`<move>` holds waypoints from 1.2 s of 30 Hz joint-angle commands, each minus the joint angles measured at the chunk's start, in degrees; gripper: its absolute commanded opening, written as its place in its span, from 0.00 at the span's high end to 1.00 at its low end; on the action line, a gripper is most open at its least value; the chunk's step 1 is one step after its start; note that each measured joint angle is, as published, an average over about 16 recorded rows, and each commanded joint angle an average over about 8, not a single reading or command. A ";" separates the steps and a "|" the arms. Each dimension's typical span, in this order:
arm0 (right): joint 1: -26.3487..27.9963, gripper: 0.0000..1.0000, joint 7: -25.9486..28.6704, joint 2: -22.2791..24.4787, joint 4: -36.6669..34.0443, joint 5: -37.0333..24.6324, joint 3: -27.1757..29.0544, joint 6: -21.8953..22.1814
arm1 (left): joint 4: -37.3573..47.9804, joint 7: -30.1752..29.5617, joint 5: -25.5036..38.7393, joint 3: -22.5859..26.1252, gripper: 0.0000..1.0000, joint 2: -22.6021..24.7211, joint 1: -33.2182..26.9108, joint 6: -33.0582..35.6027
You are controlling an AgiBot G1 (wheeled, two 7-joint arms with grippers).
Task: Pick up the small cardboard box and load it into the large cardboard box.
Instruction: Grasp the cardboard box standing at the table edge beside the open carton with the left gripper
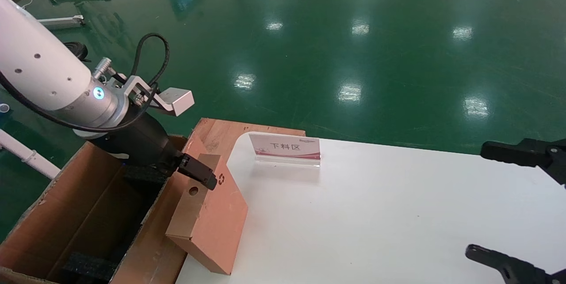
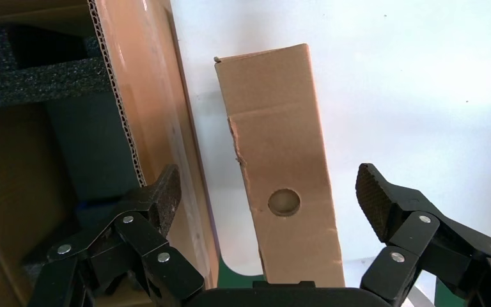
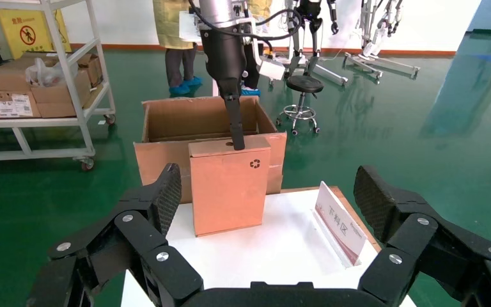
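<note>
We hold our left gripper (image 2: 268, 198) spread wide over the top of the small plain brown cardboard box (image 1: 212, 217), not yet gripping. Next we must close on it, then lift it into the large brown corrugated carton (image 1: 57, 226). Our right gripper (image 3: 265, 198) waits open.

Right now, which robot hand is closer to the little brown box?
Left. The left tool is right at the small cardboard box, open, one finger on each side of its top. The right tool hangs open far across the white table.

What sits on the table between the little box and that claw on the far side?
Only the sign, off to one side; otherwise bare white table runs from the small box to the right gripper, as the head view shows.
</note>
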 commanded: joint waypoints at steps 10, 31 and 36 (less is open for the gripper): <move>0.01 0.00 -0.02 0.02 0.00 0.03 -0.04 0.02 | 0.08 1.33 -1.06 0.44 0.00 -1.27 3.32 -3.15; 0.02 0.00 -0.06 0.05 -0.01 0.08 -0.11 0.06 | 0.02 0.73 -2.32 0.86 0.00 -2.22 4.45 -2.79; 0.01 0.00 -0.07 0.05 -0.02 0.09 -0.11 0.07 | -0.08 0.77 -2.78 0.53 0.00 -2.52 4.44 -3.21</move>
